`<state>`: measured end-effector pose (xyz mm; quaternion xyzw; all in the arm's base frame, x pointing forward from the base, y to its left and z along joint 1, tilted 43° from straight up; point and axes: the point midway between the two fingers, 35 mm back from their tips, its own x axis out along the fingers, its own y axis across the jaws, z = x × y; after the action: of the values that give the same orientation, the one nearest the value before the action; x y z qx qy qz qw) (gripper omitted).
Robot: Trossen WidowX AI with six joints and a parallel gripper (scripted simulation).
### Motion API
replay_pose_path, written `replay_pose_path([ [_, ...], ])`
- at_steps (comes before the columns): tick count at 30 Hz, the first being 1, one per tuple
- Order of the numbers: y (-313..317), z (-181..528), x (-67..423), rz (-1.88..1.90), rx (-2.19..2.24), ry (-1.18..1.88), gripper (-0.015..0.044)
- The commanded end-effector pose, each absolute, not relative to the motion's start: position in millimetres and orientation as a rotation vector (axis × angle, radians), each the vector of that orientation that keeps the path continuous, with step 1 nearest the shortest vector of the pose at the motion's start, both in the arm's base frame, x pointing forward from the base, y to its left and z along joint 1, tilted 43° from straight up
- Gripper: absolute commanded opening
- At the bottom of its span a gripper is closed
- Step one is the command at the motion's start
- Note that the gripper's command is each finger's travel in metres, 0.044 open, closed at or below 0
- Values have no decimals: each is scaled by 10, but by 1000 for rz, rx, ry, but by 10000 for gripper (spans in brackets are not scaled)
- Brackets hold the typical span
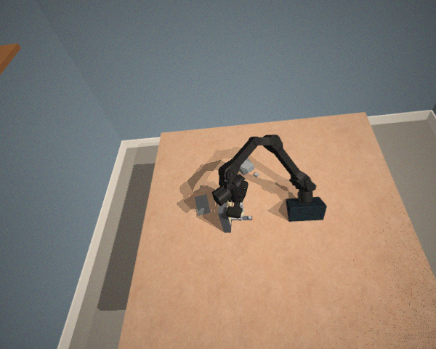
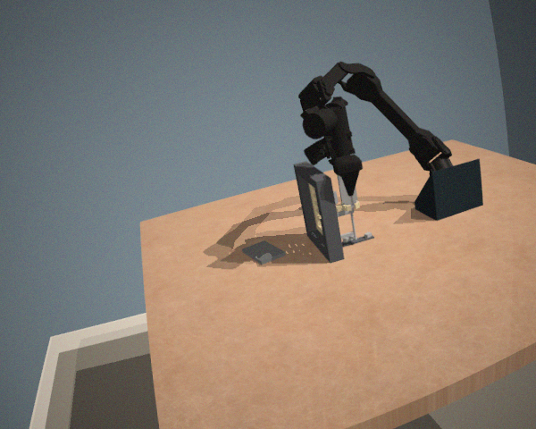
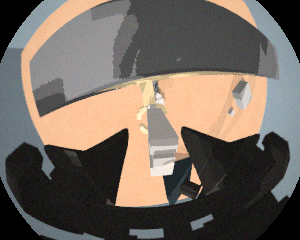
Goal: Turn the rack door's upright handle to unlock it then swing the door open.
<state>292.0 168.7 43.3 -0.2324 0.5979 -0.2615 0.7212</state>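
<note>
The dark grey rack frame stands upright on the table. The cream door shows through its opening and looks near the frame plane; its exact angle is unclear. The upright pale grey handle stands out in front of it on a cream arm. My gripper points down over the handle and is open. In the wrist view the handle lies between the spread fingers, with gaps on both sides. In the top view the gripper body hides most of the handle and door.
A thin grey rod and low bracket stand beside the frame, close under the gripper. A dark flat plate lies behind the frame. A grey block and a small piece lie off to one side.
</note>
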Motion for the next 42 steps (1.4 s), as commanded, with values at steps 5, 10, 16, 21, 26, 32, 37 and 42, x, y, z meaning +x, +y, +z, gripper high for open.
replay_pose_path([
  [5, 1688, 438, 2928, -809, -197, 1166, 300],
  [10, 1688, 438, 2928, -945, 8, 1055, 300],
  [16, 1688, 438, 2928, -1095, 254, 906, 300],
  [21, 1688, 438, 2928, -1208, 458, 770, 300],
  [26, 1688, 438, 2928, -1309, 661, 622, 300],
  [32, 1688, 438, 2928, -1355, 761, 545, 300],
  [37, 1688, 438, 2928, -1355, 761, 545, 300],
  [42, 1688, 438, 2928, -1355, 761, 545, 293],
])
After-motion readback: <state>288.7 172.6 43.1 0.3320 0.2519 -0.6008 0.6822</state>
